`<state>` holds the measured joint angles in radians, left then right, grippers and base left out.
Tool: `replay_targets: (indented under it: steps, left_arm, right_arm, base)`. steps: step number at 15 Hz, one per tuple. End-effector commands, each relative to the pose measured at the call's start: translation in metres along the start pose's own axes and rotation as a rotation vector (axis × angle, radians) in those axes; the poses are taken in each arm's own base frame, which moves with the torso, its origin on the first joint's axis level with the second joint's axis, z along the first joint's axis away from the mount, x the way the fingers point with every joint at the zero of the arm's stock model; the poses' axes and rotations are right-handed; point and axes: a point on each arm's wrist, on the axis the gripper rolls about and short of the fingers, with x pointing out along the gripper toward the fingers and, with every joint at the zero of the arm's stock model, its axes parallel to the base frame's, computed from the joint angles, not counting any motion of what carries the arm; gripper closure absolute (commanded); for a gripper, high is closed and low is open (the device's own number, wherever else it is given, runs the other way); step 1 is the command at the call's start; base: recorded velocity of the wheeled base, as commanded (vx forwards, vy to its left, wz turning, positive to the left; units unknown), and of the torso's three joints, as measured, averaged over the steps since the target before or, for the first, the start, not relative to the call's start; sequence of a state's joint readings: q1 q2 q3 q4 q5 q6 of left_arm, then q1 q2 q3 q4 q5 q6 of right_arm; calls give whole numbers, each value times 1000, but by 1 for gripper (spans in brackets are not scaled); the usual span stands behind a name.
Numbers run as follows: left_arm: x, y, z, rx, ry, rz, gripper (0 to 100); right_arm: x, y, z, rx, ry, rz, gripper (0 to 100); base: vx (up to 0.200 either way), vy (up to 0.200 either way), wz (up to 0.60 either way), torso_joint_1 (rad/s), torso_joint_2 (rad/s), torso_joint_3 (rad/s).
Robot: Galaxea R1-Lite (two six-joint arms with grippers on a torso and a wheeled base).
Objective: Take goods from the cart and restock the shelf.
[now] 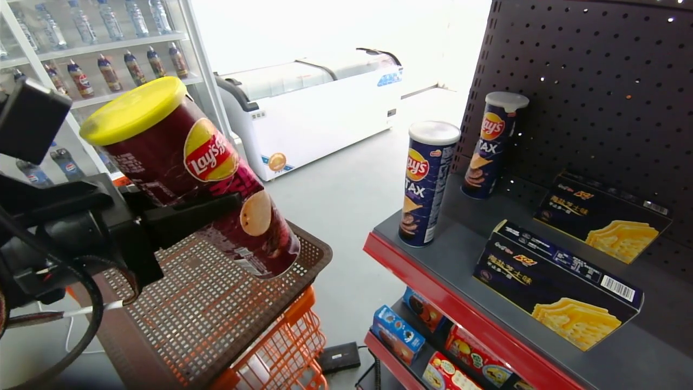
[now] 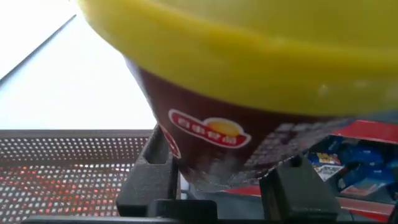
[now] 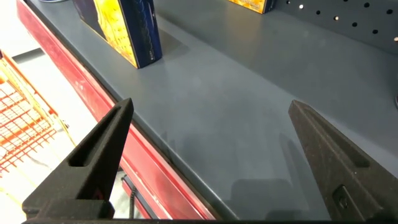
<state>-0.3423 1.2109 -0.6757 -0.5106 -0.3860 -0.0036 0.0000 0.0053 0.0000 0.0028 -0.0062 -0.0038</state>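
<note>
A maroon chips can with a yellow lid hangs tilted above the cart's brown perforated tray. My left gripper is shut on its middle. The left wrist view has the can between the gripper's black fingers. My right gripper is open with nothing in it, low over a bare part of the grey shelf near its red front edge. Two blue chips cans stand upright at the shelf's far end.
Two dark blue cracker boxes lie on the shelf, one also close to the right gripper. A black pegboard backs the shelf. Snack packs fill the lower shelf. An orange basket hangs under the tray. A white freezer stands beyond.
</note>
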Motion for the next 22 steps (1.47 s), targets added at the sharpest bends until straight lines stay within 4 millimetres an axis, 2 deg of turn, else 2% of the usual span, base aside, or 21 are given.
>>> replay_targets:
  steps: [1, 3, 8, 11, 16, 22]
  left_arm:
    - [-20, -10, -9, 0, 6, -6, 100]
    - [-26, -13, -13, -14, 49, -11, 100]
    - [-24, -22, 4, -6, 54, -80, 100]
    - [-29, -40, 1, 7, 148, -205, 100]
    - [-31, -48, -4, 48, 204, -262, 100]
    - [-35, -57, 0, 62, 183, -321, 100]
  right_arm:
    - [0, 0, 0, -1, 1, 0, 0]
    - [0, 0, 0, -1, 1, 0, 0]
    - [0, 0, 0, -2, 1, 3, 0]
    - [0, 0, 0, -2, 1, 3, 0]
    - [0, 0, 0, -2, 1, 3, 0]
    - [0, 0, 0, -2, 1, 3, 0]
  base:
    - [0, 0, 0, 0, 0, 0]
    - [0, 0, 0, 0, 0, 0]
    - [0, 0, 0, 0, 0, 0]
    - [0, 0, 0, 0, 0, 0]
    - [0, 0, 0, 0, 0, 0]
    - [0, 0, -600, 2, 3, 2]
